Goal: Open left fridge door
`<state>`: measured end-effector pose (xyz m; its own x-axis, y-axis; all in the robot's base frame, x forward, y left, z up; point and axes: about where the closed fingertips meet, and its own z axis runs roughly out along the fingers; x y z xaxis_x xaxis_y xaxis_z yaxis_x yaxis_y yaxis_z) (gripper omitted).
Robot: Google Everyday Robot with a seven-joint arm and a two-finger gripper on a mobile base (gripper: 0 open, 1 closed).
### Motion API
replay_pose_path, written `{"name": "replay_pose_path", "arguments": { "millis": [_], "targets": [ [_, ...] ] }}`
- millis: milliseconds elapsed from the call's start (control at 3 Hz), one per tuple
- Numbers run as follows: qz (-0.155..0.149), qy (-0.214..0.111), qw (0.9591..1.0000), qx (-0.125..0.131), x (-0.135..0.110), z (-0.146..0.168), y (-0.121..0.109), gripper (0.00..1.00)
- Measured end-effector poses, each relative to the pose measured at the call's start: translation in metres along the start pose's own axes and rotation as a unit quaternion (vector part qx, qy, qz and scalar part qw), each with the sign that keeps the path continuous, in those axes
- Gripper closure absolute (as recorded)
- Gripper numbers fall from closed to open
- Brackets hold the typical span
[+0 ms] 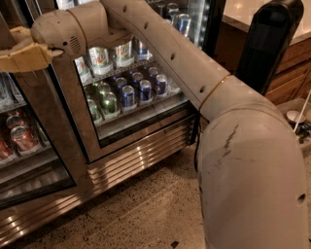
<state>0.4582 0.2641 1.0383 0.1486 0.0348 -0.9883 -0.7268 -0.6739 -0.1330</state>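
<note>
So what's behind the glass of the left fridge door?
Behind the left fridge door: shelves of cans, red ones on a low shelf. The arm covers the upper right part. The gripper sits at the door frame's upper left.

Below the hand (24,56) at the top left, red cans (22,138) lie on a low shelf. To their right stand green cans (109,103) and blue cans (146,90), with pale-labelled cans (101,59) a shelf higher. A ribbed metal grille (141,153) runs beneath, above a speckled floor (146,214). At the top, a white light strip (201,19) edges more cans (181,22). On the right, a tall black post (272,44) stands before a wooden cabinet (294,68) with a pale counter (243,9).
</note>
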Motion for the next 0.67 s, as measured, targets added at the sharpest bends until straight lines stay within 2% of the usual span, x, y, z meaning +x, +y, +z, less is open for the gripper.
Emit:
{"name": "replay_pose_path", "arguments": {
  "millis": [333,667],
  "targets": [
    [0.0,0.001,1.0,-0.007,0.0,0.0009,0.0014,1.0],
    [-0.006,-0.011,0.9997,-0.021,-0.0022,0.0009,0.0022,1.0]
  ]
}}
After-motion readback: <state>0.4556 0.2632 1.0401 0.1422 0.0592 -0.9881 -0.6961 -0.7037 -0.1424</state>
